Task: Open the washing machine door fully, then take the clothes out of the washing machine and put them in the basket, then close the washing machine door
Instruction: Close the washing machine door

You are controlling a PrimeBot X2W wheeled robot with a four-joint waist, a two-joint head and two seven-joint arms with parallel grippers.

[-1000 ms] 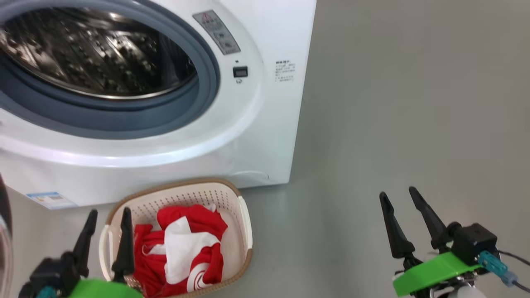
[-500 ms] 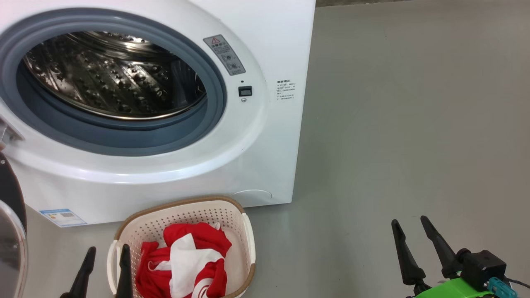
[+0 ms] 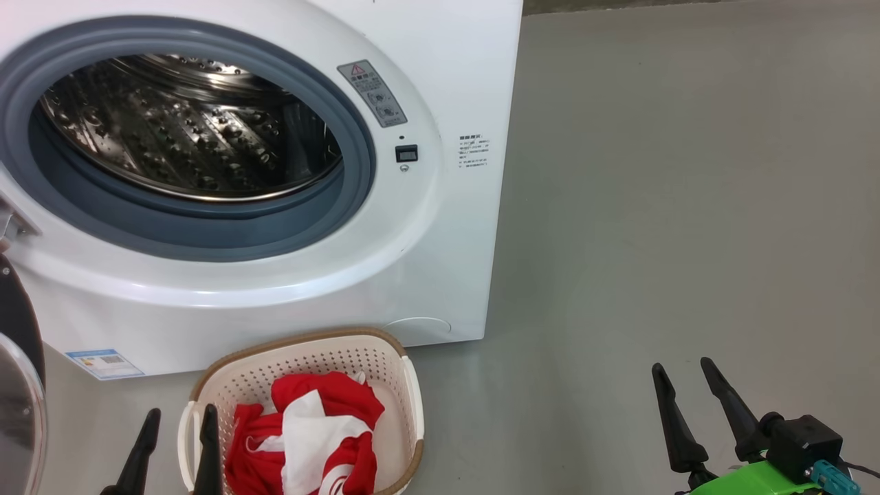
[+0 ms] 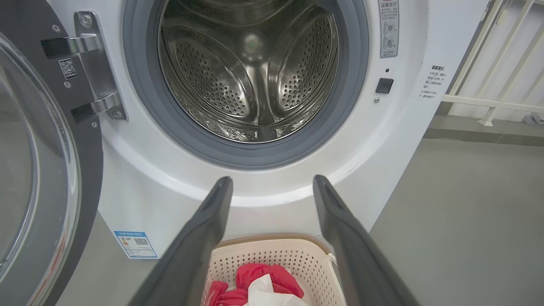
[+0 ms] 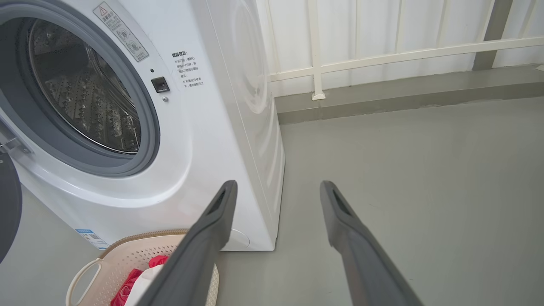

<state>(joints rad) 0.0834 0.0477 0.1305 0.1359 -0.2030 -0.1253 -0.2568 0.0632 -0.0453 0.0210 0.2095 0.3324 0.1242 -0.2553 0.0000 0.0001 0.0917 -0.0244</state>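
Observation:
The white washing machine [image 3: 454, 62] fills the upper left of the head view; its steel drum [image 4: 250, 72] holds no clothes. The washing machine door [image 3: 17, 385] hangs swung open at the far left, seen again as the door [image 4: 38, 170] on its hinges. On the floor before the machine stands the cream basket [image 3: 395, 405] with the red and white clothes [image 3: 309, 430] inside. My left gripper [image 3: 177, 421] is open just left of the basket, holding nothing. My right gripper [image 3: 684, 375] is open and empty over bare floor at the lower right.
Grey floor [image 3: 687, 206] stretches to the right of the machine. A white railing [image 5: 382, 55] on a low kerb runs behind the machine's right side. A blue label [image 3: 104, 363] marks the machine's lower left front corner.
The head camera tilted up a second ago, so both grippers sit lower in view; since half a second ago nothing has visibly moved.

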